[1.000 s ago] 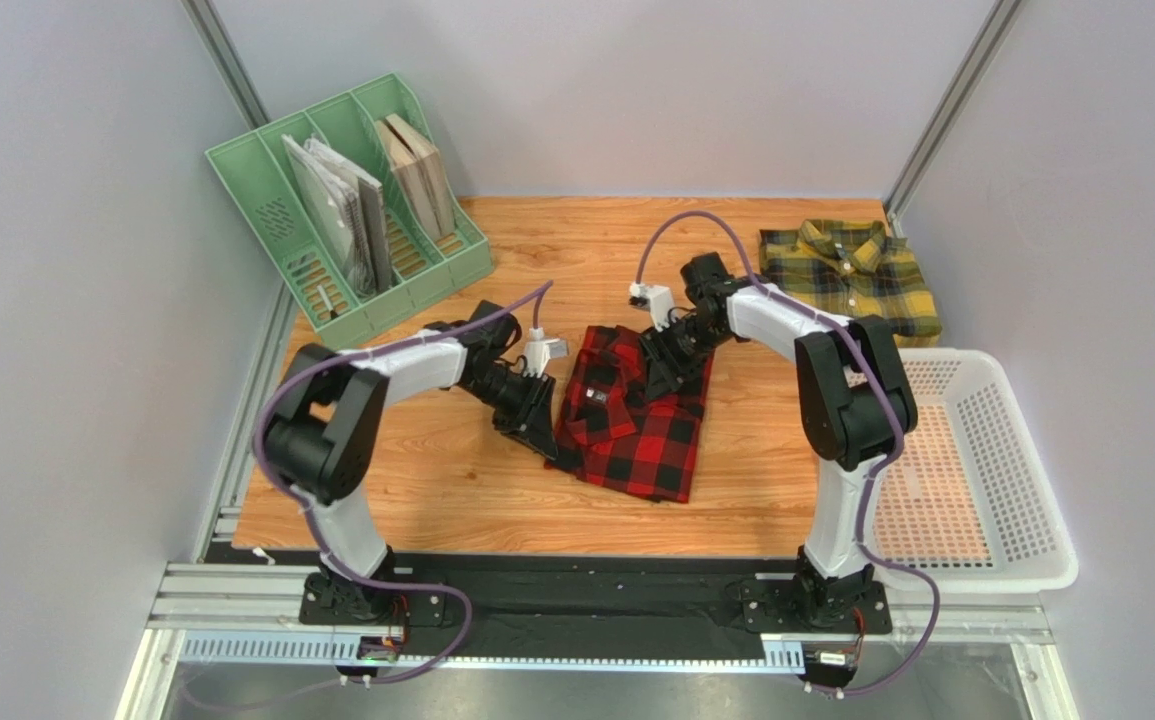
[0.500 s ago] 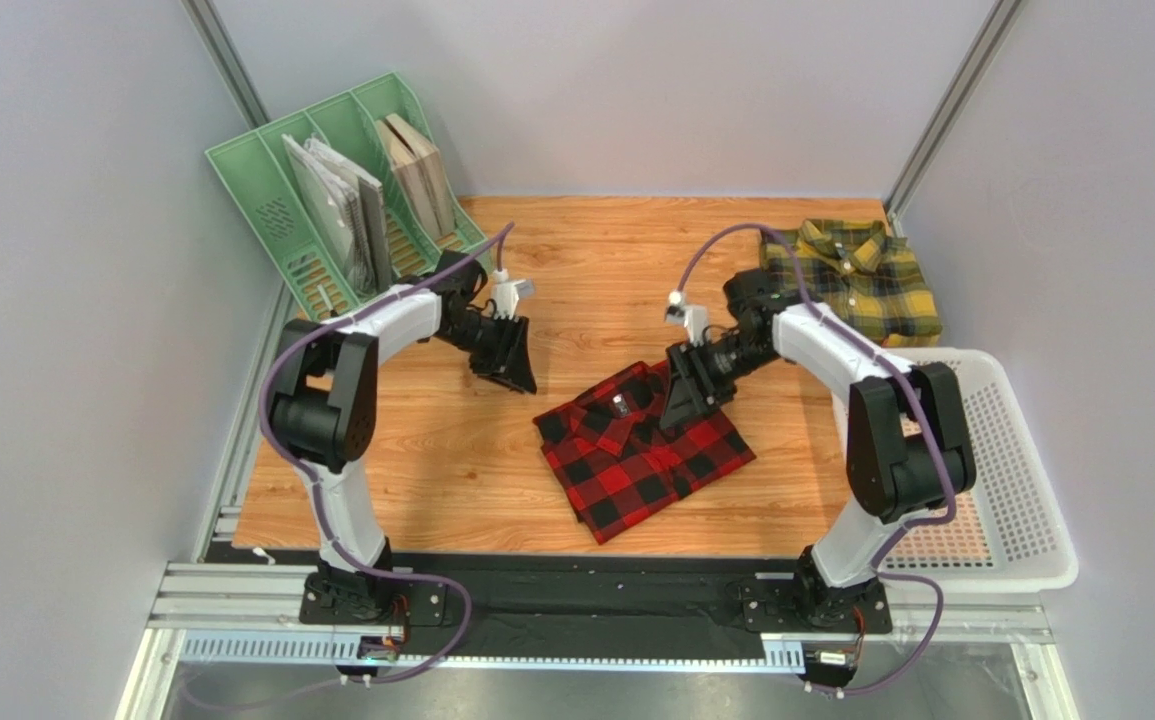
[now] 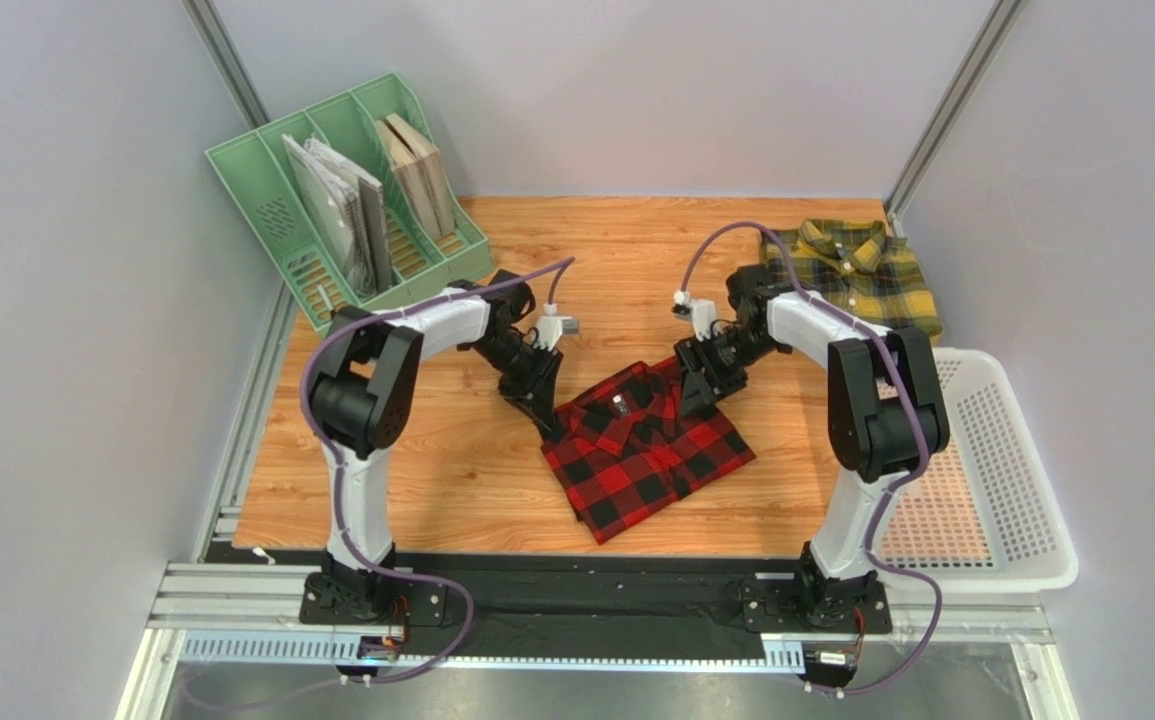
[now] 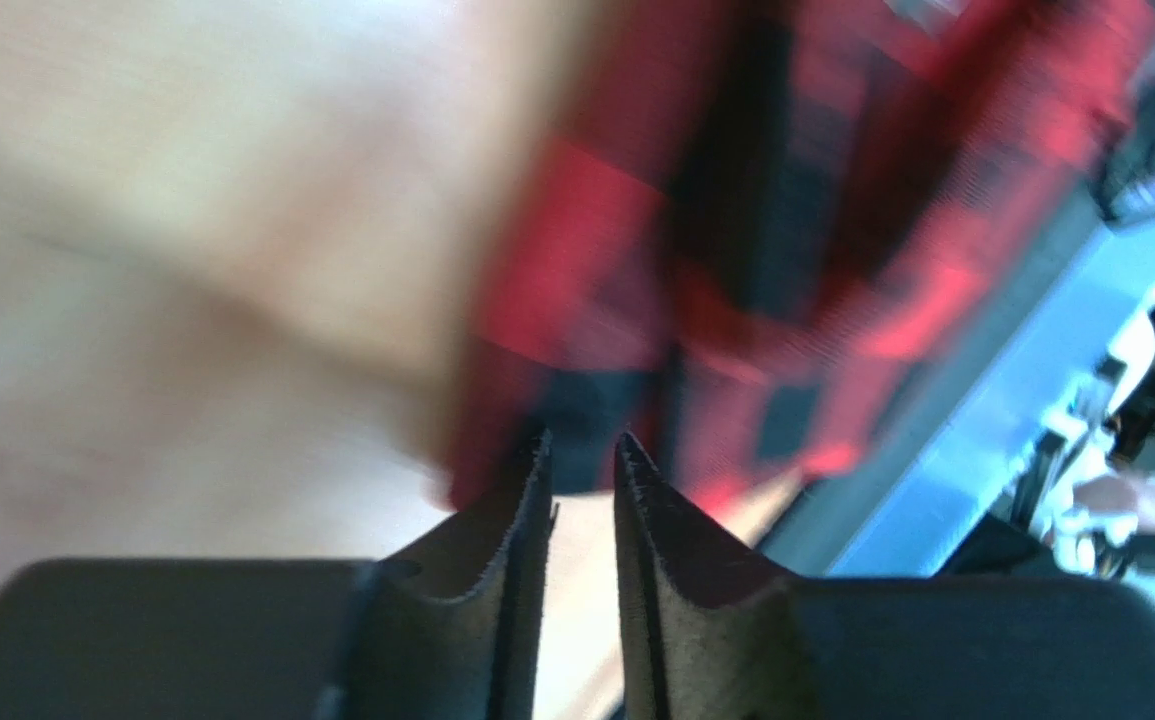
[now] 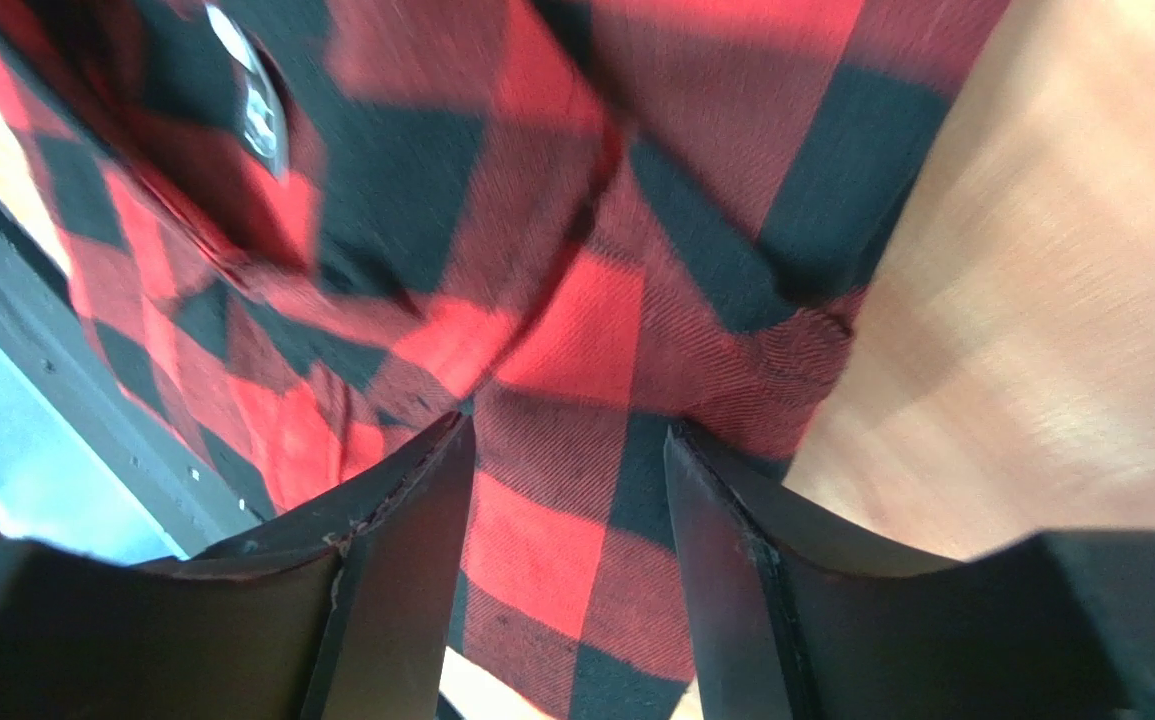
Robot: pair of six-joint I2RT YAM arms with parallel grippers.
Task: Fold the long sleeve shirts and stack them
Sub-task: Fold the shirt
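Shows the red-and-black shirt (image 3: 643,447) folded, askew, at mid-counter (image 3: 433,465). Places the yellow-and-green shirt (image 3: 854,278), also folded, at the far right corner, well apart. Finds the left claw (image 3: 546,402) narrowly parted and empty at the red shirt's far-left corner, and the right claw (image 3: 688,393) open over its far-right edge. Advice for stacking: pinch both far corners evenly, lift without dragging, keep the fold intact. Pale wood surface; green file rack (image 3: 343,195) far left; white basket (image 3: 989,480) at right; grey walls around.
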